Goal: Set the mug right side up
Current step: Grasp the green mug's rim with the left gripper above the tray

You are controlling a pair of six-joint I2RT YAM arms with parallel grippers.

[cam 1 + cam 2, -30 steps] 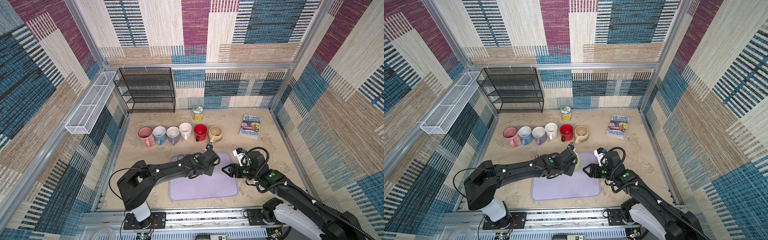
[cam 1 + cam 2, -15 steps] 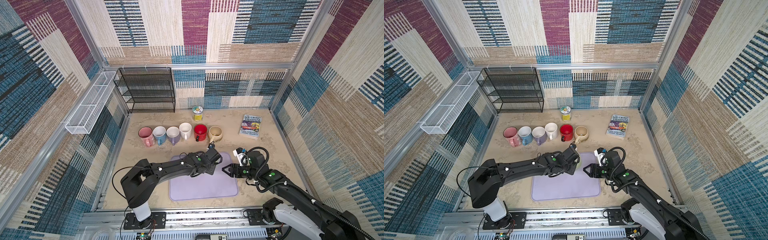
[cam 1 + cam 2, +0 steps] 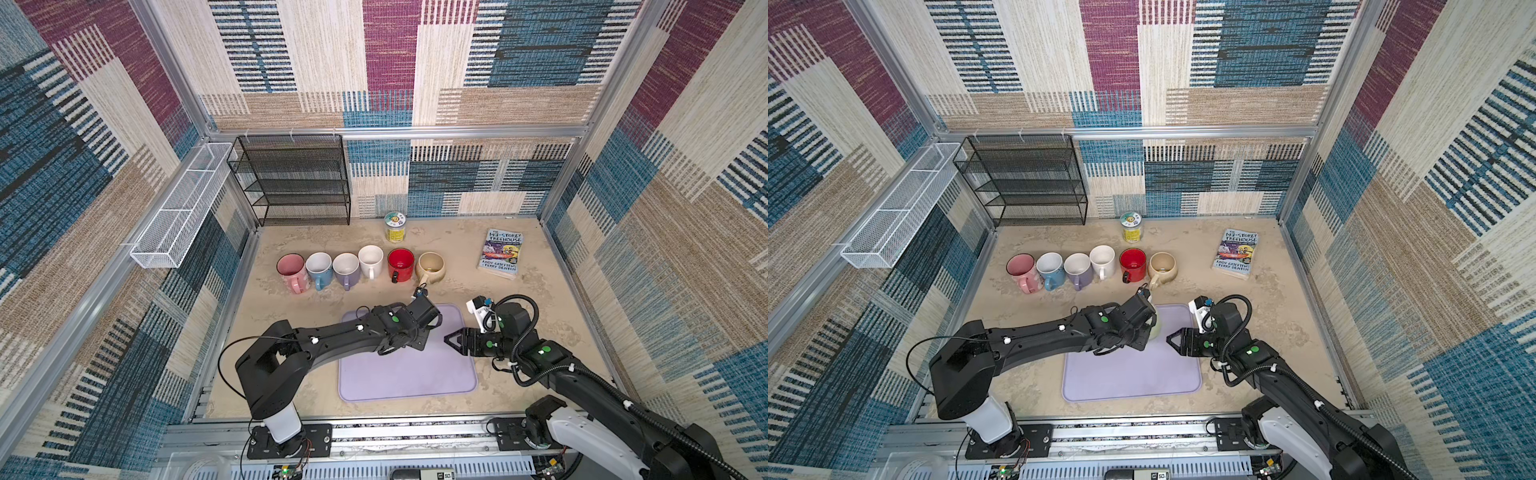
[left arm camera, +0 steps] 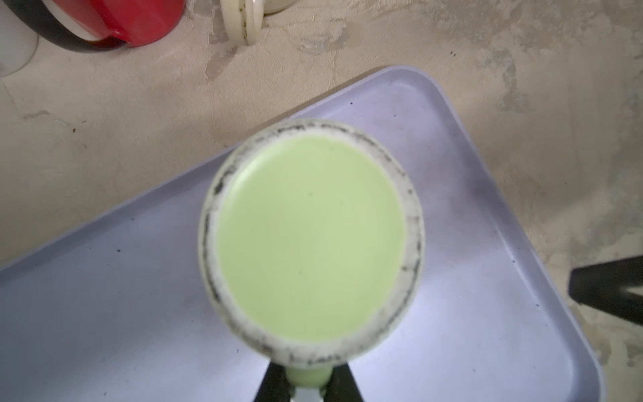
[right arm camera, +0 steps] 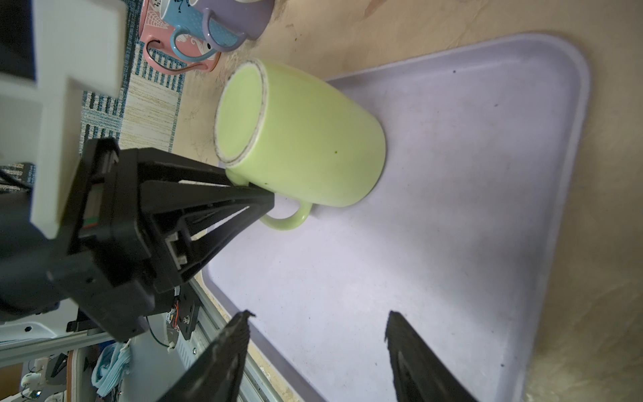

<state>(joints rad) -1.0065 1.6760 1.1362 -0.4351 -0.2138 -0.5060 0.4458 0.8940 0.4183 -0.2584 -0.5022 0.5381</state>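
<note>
Currently the green mug [image 5: 302, 139] is sitting upside down, base up, on the lilac mat [image 3: 407, 374] near its far edge. Handle is sticking out sideways and the left claw [image 5: 268, 205] is pinching it, jaws pressed onto it. Meanwhile the right claw [image 5: 318, 320] is hovering over the mat's right part, jaws spread, pointing at the mug and touching nothing. Behind the mat a red mug [image 3: 401, 264] and five others are standing upright in a row on the surface [image 3: 519, 311].

7 mugs [image 5: 302, 139], 1 tray [image 3: 407, 374], 1 book [image 3: 503, 255]
</note>
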